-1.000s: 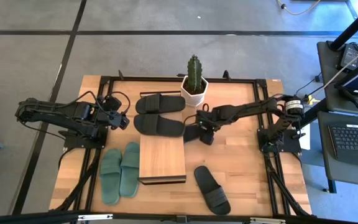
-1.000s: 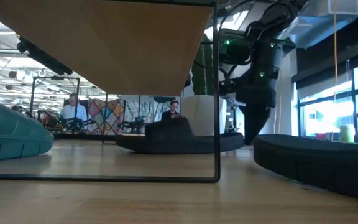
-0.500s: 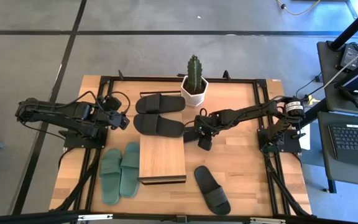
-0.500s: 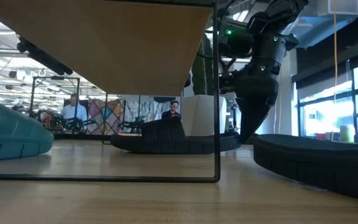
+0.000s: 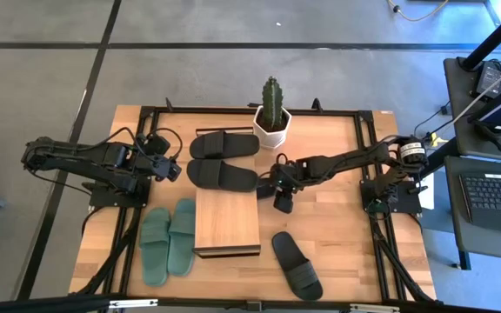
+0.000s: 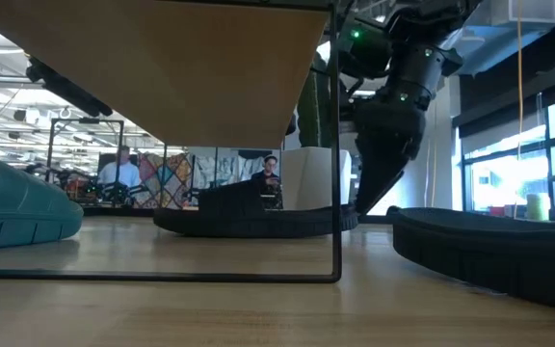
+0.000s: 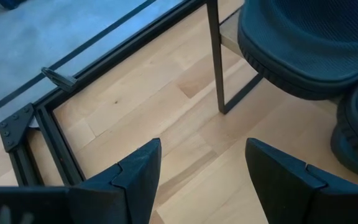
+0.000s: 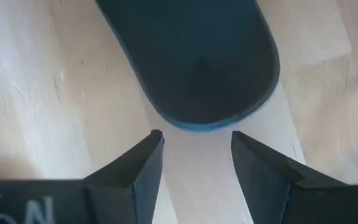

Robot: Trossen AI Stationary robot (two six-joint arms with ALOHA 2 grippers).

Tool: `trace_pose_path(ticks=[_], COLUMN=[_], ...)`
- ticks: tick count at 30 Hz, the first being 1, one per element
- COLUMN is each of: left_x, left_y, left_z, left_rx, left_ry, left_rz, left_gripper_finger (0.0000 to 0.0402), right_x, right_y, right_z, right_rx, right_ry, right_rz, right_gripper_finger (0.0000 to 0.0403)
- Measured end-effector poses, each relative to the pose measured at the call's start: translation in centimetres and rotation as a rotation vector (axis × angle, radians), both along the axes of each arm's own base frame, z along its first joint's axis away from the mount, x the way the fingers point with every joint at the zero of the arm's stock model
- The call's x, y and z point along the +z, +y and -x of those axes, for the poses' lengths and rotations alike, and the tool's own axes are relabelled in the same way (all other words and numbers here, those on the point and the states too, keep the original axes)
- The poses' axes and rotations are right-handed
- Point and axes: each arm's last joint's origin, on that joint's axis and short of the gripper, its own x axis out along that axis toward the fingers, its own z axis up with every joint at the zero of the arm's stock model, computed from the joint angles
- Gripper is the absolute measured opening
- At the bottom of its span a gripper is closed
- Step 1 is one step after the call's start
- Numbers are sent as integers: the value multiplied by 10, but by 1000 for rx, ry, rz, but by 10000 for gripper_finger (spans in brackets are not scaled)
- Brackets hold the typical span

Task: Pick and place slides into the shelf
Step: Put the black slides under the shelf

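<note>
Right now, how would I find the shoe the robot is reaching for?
Start at the potted cactus. Two black slides lie beside it; take the one nearer the wooden shelf, the black slide. The right gripper, open, sits at its end.

potted cactus [image 5: 271, 106] at the table's [image 5: 337, 230] far edge, keyboard [image 5: 497, 193] on a side desk, people [image 6: 121, 173] seated far behind.

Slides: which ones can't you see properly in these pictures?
- High view: shows only five whole; a sixth is partly hidden under the shelf.
- Low view: the green slide is cut off by the picture's edge.
- Right wrist view: the black slide runs past the edge.
</note>
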Motion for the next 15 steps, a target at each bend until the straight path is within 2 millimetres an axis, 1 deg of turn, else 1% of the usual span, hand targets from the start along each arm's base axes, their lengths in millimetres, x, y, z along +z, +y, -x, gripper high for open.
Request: trace_pose_path(ticks=[5, 8, 10, 15], left_x=[-1, -1, -1, -1], left_y=[-1, -1, -1, -1], left_z=[0, 0, 0, 0], left_rx=[-16, -20, -20, -20], left_ry=[2, 3, 4, 6], left_rz=[32, 41, 42, 41], left_gripper_finger=[225, 225, 225, 225], right_x=[15, 24, 24, 20], right_y=[0, -1, -2, -5], right_z=[6, 10, 10, 9], right_rx=[0, 10, 14, 87], right_ry=[-23, -33, -34, -11], right_rz=[2, 45, 85, 129], right_gripper_finger=[189, 189, 189, 189])
